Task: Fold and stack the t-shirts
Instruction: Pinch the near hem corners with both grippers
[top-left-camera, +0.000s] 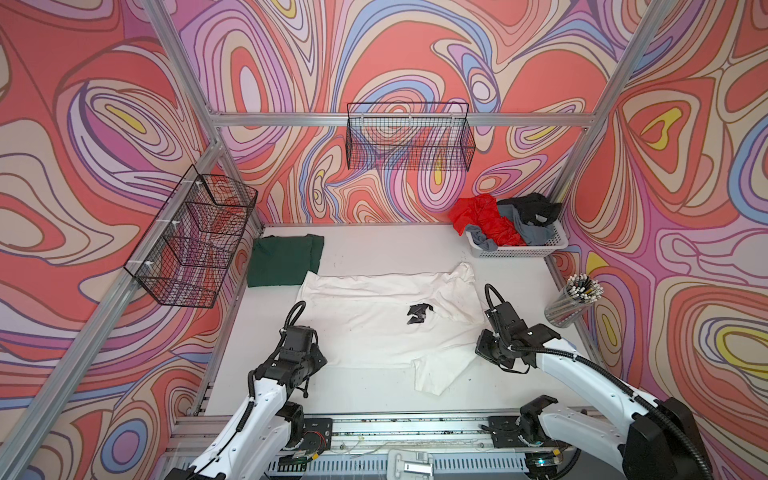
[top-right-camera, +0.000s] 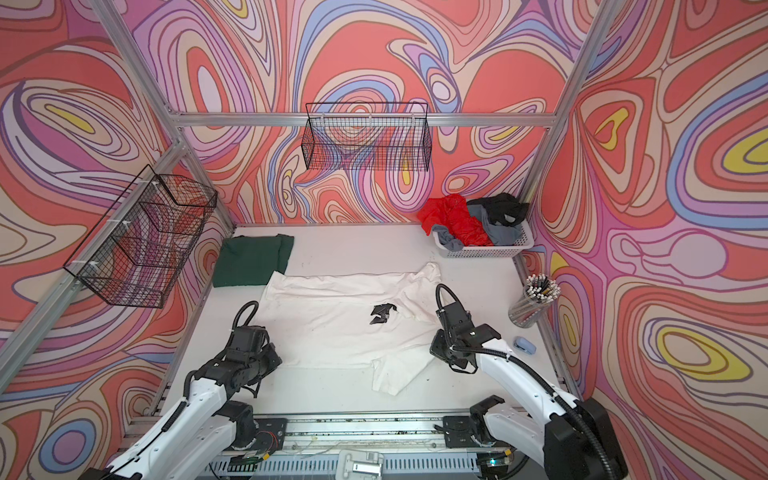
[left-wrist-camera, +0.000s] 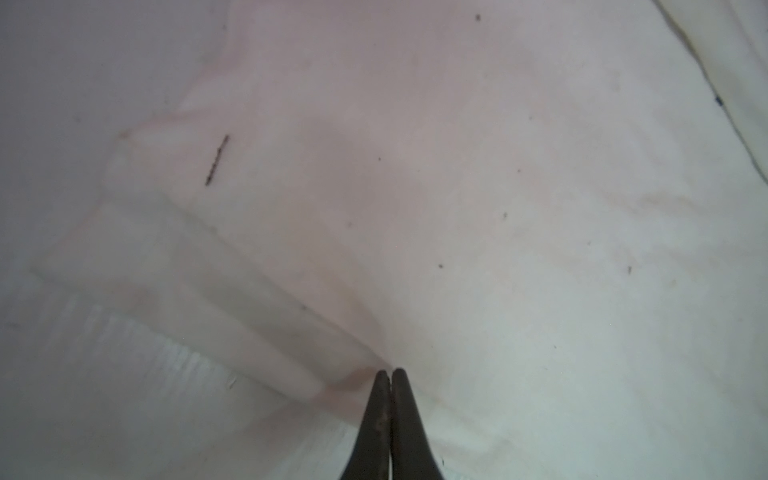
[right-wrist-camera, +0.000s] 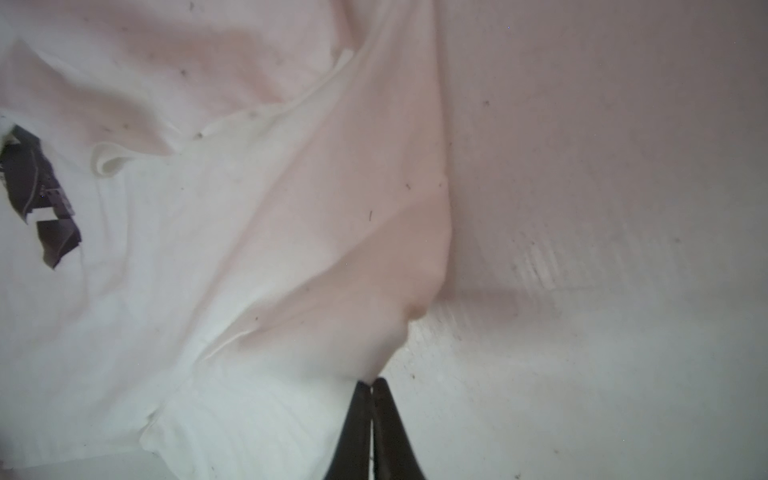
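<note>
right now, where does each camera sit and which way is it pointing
Top views: high over the near edge, looking down and forward at the table, white t-shirt, left arm, right arm.
Left wrist: on the left arm, along the shut left tool pinching the shirt's edge.
Right wrist: on the right arm, along the shut right tool pinching the shirt; black print shows.
Shared: all show the white t-shirt.

Overhead pair; wrists close over shirt (left-wrist-camera: 498, 249)

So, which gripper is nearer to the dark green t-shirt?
Left. The left gripper grips the white t-shirt at its edge on the side of the dark green t-shirt, apart from it. The right gripper grips the opposite edge, farther away.
</note>
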